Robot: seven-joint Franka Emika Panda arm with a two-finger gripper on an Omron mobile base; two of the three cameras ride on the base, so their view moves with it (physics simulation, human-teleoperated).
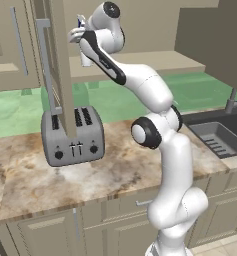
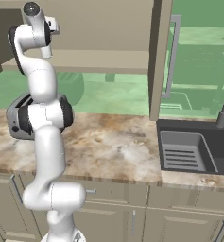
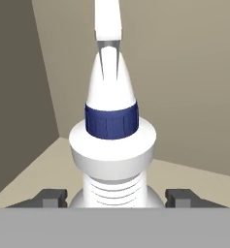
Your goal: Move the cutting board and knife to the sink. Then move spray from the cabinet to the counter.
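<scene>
Spray: slim white plastic bottle, dark blue collar (image 3: 110, 121), upright on beige wall cabinet shelf (image 1: 155, 62), ready for lifting
Gripper (image 3: 115, 197): dark fingertips flanking bottle body, apparently clamped
Destination: marbled stone counter (image 1: 125, 167) below

The spray (image 3: 111, 140) stands between the gripper's (image 3: 115, 197) fingers on the cabinet (image 1: 155, 61) shelf, with bare shelf on both sides of it. The cabinet's side wall is near on one side (the back wall just beyond). Below, an open door (image 1: 60, 70) hangs over the toaster (image 1: 73, 136); the counter (image 2: 113, 146) toward the sink (image 2: 198, 151) lies bare.
</scene>
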